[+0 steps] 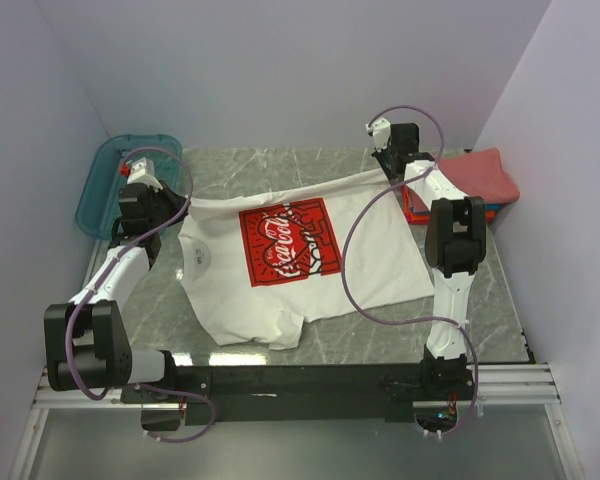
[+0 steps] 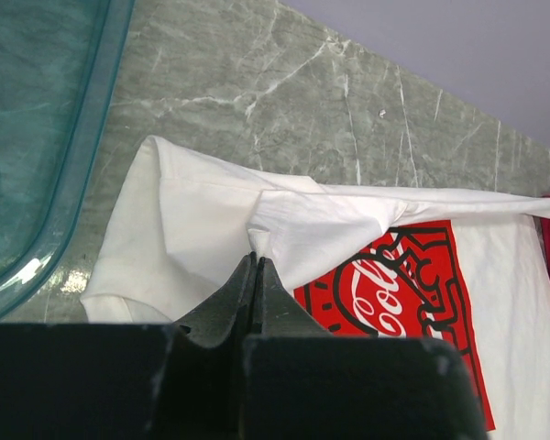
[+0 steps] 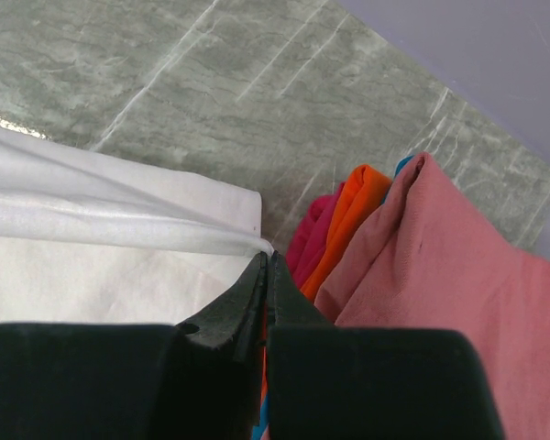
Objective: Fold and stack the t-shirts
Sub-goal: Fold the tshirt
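White tee (image 1: 280, 290) lies spread beside the teal bin (image 1: 100, 190), collar toward it, length running away; left gripper (image 2: 255, 266) near the bin and right gripper (image 3: 266, 266) far from it both pinch its taut back edge

The white t-shirt (image 1: 230, 290) carries a red square chest print (image 1: 288, 243) with white Coca-Cola script and black line drawing, and it lies on a grey-green marbled desk (image 1: 480, 300) veined in pale white. Beside it, the folded tees show coral-red (image 3: 440, 293) on top, then orange (image 3: 357, 206), magenta (image 3: 310, 234) and a sliver of blue (image 3: 405, 165). The plastic bin (image 1: 100, 185) is translucent teal, the left fingers (image 2: 234, 298) and right fingers (image 3: 289, 298) black, the arms' cables (image 1: 355, 270) purple.
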You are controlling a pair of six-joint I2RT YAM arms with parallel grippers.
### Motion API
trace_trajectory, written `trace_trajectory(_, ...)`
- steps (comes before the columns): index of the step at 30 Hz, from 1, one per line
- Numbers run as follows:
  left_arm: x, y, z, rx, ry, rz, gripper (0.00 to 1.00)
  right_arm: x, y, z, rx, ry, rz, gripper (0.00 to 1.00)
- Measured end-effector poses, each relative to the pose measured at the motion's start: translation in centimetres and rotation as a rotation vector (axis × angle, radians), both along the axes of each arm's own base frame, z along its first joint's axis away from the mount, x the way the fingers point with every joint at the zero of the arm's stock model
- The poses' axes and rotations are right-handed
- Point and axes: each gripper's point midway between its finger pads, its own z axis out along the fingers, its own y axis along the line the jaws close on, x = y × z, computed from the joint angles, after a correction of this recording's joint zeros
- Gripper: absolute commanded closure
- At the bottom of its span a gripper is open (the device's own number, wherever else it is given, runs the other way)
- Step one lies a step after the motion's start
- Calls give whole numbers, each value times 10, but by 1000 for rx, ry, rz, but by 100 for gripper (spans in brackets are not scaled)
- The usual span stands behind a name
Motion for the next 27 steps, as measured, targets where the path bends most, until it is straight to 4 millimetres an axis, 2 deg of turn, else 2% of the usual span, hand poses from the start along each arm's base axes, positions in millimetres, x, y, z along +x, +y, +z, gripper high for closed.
trace_trajectory(21, -2, 0, 0, -3, 1, 0, 100, -8, -6, -14, -39, 32, -5, 96)
trace_trajectory(27, -5, -1, -7, -9, 16, 2, 100, -8, -9, -16, -56, 31, -4, 92)
